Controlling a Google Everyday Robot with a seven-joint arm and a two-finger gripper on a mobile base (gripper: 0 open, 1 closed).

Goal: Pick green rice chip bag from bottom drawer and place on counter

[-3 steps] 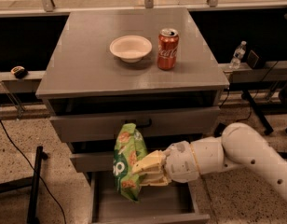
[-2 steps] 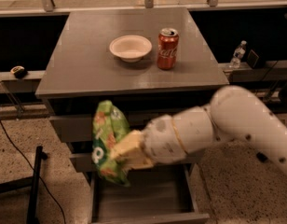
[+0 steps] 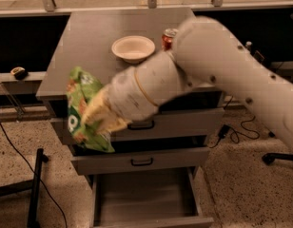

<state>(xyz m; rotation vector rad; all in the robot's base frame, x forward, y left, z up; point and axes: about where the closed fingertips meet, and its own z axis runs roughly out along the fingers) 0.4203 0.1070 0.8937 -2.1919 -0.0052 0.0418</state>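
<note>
The green rice chip bag (image 3: 80,88) has risen clear of the bottom drawer (image 3: 141,201) (left open) to the counter's (image 3: 84,46) front-left edge. The gripper (image 3: 99,118), fingers clamped on the bag, holds it just off that edge; placement remains.

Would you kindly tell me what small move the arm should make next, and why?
I would probably raise it a little: the gripper, shut on the bag, is at the front edge of the counter, and the bag's bottom hangs below the top, so moving inward now might snag it.
</note>
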